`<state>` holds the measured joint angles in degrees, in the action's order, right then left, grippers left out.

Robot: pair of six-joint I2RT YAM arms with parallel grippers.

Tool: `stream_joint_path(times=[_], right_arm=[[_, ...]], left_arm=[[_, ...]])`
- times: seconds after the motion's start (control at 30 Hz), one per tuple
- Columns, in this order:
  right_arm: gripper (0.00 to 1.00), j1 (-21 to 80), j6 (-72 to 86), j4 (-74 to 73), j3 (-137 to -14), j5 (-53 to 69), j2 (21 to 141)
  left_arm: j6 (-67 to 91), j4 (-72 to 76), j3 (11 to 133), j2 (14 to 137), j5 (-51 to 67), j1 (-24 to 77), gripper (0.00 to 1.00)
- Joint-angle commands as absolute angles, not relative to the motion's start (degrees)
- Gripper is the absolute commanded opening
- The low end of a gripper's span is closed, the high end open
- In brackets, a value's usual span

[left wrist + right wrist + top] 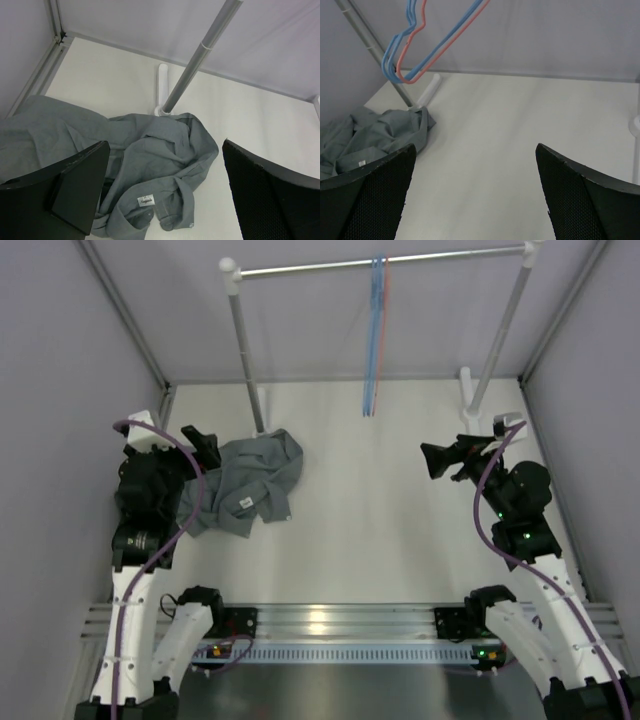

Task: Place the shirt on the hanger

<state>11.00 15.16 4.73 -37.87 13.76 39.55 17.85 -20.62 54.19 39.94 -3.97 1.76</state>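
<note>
Shirt (250,480) first: the grey cloth lies crumpled in a heap on the left side of the worktop (380,540). Its collar is turned up, so the small white neck label (145,201) shows near the front. The far edge of the heap reaches the foot of the left post (195,65) of the clothes rack.

My left end effector (203,446) is high above the shirt. Its fingers (80,185) are spread wide apart and grip nothing, and my wrist camera sees the cloth between them. Neither finger touches the fabric.

The hanger (451,41), thin and pink, hangs from the rail (450,255) at the back. It is pressed close against the light blue hangers (395,50) and is well apart from the shirt.

My right end effector (440,460) sits above the right side of the worktop, far from both shirt and hanger. It points left across the bare surface, with its jaws fully parted and nothing between them.
</note>
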Motion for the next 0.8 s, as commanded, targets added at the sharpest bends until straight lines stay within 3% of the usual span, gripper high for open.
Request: stream_joint_path(times=[0.0, 0.33, 0.57, 0.77], right_arm=[[0.99, 11.25, 15.21, 6.42, -39.64, 14.5, 39.72], [0.99, 11.16, 15.12, 5.1, -42.44, 14.86, 42.1], [0.99, 11.16, 16.34, 10.54, -42.01, 12.92, 47.18], [1.0, 11.16, 16.35, 13.62, -44.82, 13.45, 54.75]], left_arm=[[17.93, -18.19, 54.67, 39.9, -3.5, 1.58, 0.98], [20.39, -18.98, 55.89, 41.48, -5.36, 1.58, 0.98], [29.07, -28.82, 63.46, 58.52, -14.49, 1.58, 0.96], [39.53, -28.65, 60.65, 71.88, -11.7, 2.98, 0.96]])
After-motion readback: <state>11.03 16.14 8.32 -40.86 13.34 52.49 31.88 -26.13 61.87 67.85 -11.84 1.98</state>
